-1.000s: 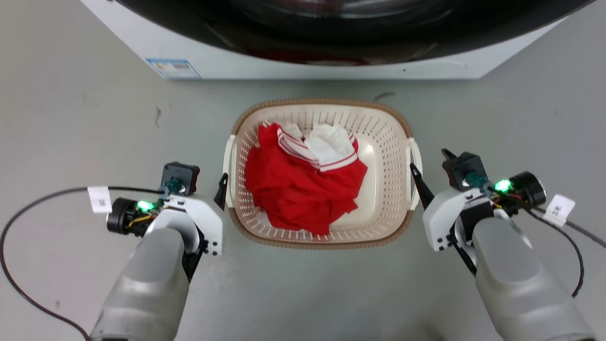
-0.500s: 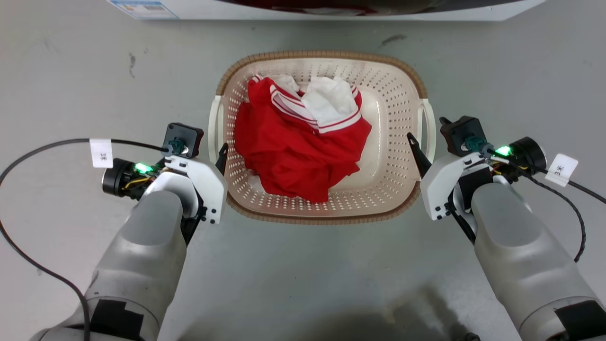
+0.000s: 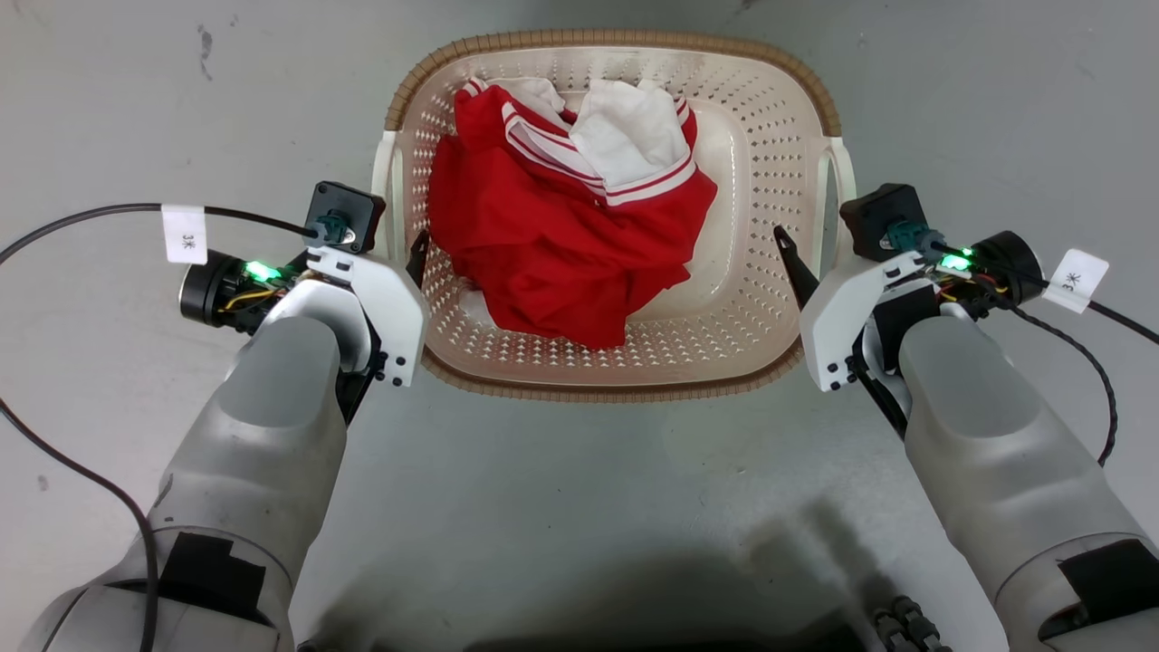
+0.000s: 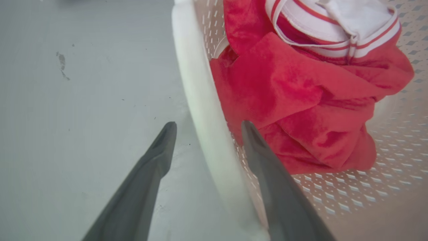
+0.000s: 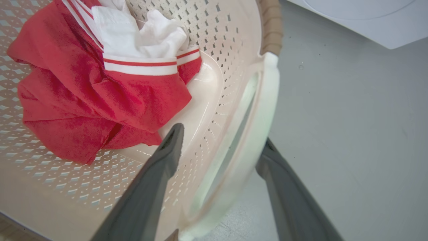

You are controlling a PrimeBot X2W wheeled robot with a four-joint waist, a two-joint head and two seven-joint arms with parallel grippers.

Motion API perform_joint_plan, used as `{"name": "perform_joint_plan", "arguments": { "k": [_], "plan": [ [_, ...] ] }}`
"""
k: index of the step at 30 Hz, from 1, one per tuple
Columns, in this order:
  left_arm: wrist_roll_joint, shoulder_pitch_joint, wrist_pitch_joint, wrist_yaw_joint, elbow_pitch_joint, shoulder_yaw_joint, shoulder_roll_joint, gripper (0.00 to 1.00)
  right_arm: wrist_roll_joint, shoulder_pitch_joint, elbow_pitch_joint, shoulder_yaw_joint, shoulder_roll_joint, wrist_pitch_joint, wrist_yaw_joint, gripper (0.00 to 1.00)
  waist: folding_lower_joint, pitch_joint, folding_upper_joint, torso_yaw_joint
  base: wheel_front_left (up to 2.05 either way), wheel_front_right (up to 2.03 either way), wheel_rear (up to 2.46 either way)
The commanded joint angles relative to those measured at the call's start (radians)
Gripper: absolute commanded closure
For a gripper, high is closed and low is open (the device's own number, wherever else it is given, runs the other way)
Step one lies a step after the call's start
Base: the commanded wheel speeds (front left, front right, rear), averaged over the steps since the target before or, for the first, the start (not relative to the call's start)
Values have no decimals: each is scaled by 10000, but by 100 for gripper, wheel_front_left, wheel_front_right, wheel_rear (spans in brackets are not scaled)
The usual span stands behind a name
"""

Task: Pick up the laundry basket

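The laundry basket [image 3: 607, 40] is cream perforated plastic with a brown woven-look rim, and it stands on the grey floor holding red-and-white clothes [image 3: 552, 235]. My left gripper [image 3: 405, 255] is open. Its fingers straddle the white left handle [image 4: 197, 83], one outside over the floor and one inside by the clothes. My right gripper [image 3: 815, 243] is open too, astride the white right handle [image 5: 267, 100]. Its inner finger [image 5: 167, 157] is inside the basket and its outer finger [image 5: 284, 187] is outside. In both wrist views the handles sit between parted fingers.
A corner of the white washing machine [image 5: 367, 20] stands beyond the basket on the right. Black cables [image 3: 81, 226] with white tags trail from both wrists over the grey floor [image 3: 579, 507]. A dark shadow lies at the bottom of the head view.
The head camera has dipped, so the washing machine has left its view and the basket looks larger. Both grippers have come down from above to straddle its handles.
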Motion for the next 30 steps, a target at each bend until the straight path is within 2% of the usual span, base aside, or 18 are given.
{"name": "perform_joint_plan", "arguments": {
  "k": [1, 13, 14, 15, 16, 17, 30],
  "plan": [
    [-72, -105, 54, -4, 17, -127, 26, 0, 138, -168, 52, 146, 10, 46, -7, 0, -1, 103, 0, -22, 0, 0, 0],
    [-517, -296, 361, -5, 44, -750, 8, 0, 881, -382, 172, 777, 7, 484, -7, 0, -1, 538, 0, -50, 0, 0, 0],
    [-624, -264, 481, -5, 48, -773, -35, 0, 937, -405, 175, 820, 7, 503, -7, 17, -1, 554, 0, -54, 0, 0, 0],
    [-631, -255, 550, -5, 52, -852, -35, 3, 985, -427, 184, 852, 7, 520, -7, 56, -1, 567, 0, -58, 0, 0, 0],
    [-631, -269, 559, -5, 52, -921, 10, 53, 1023, -447, 201, 860, 4, 542, -7, 93, -1, 577, 0, -65, 0, 0, 0],
    [-709, -264, 601, -2, 57, -958, 9, 99, 1072, -449, 231, 892, 5, 615, -7, 100, -1, 584, 0, -68, 0, 0, 0],
    [-1311, -167, 631, -7, 43, -1586, 60, 100, 1296, -431, 370, 1181, -44, 653, -4, 100, -1, 387, 0, -37, 0, 0, 0]
  ]
}}
